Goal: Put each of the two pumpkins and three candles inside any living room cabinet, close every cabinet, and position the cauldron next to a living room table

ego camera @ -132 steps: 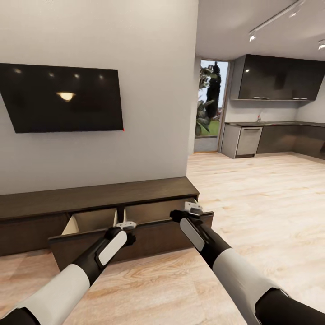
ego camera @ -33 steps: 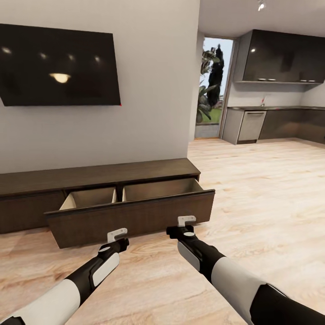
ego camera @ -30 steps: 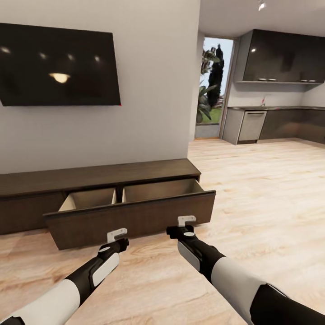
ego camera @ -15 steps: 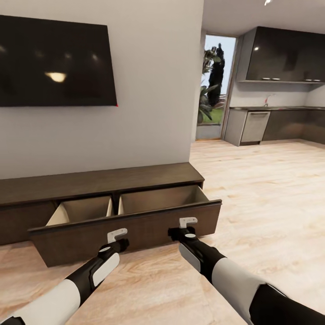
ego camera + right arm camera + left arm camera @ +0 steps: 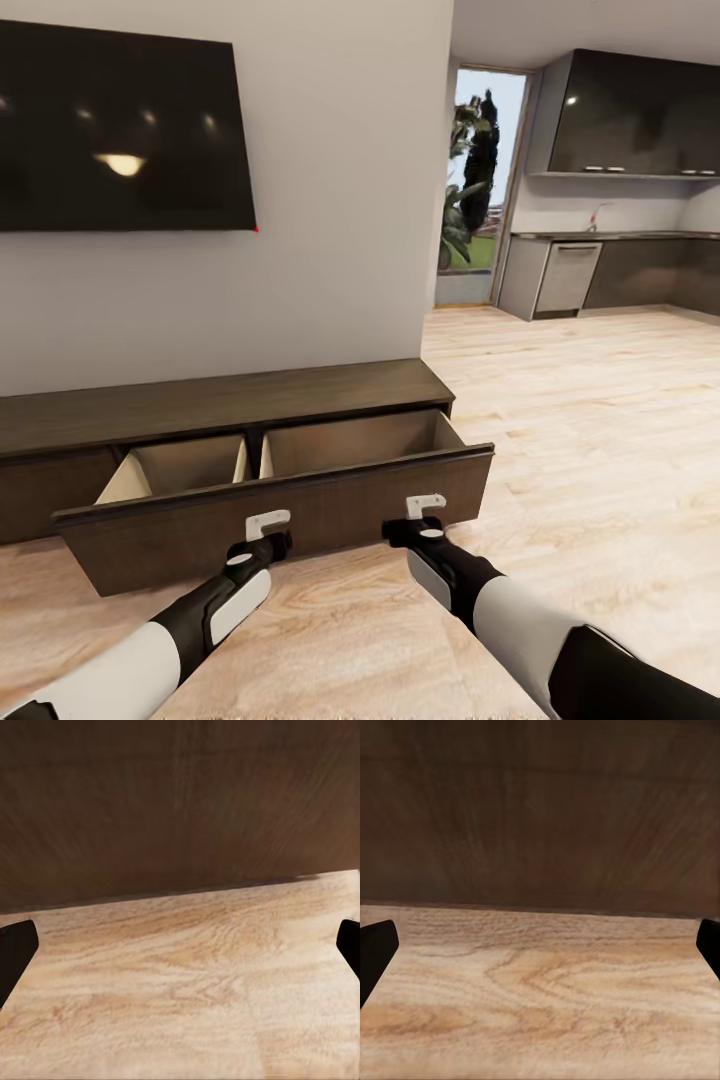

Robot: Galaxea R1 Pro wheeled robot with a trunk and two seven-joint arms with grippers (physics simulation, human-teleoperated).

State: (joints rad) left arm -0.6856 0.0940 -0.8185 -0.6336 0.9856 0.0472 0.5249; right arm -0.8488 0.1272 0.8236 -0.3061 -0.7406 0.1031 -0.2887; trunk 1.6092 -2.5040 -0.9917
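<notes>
The long low dark-brown cabinet (image 5: 230, 404) stands against the wall with its wide drawer front (image 5: 300, 515) pulled out. Two light wooden compartments (image 5: 345, 440) show inside, with nothing visible in them. My left gripper (image 5: 268, 521) and right gripper (image 5: 426, 504) hang just in front of that drawer front, low over the floor, both open and holding nothing. In the wrist views the dark front (image 5: 540, 810) (image 5: 180, 802) is close ahead, with the black fingertips (image 5: 375, 952) (image 5: 15, 949) spread wide apart. Pumpkins, candles, cauldron and table are out of view.
A black TV (image 5: 120, 130) hangs on the wall above the cabinet. To the right, light wood floor (image 5: 600, 450) runs to a kitchen with dark grey cupboards (image 5: 630, 110), a dishwasher (image 5: 565, 280) and a doorway with plants (image 5: 475, 180).
About four seconds ago both grippers were at the drawer front's top edge; they are now lower and off it, and the drawer stands further out. In the last second the camera moved closer.
</notes>
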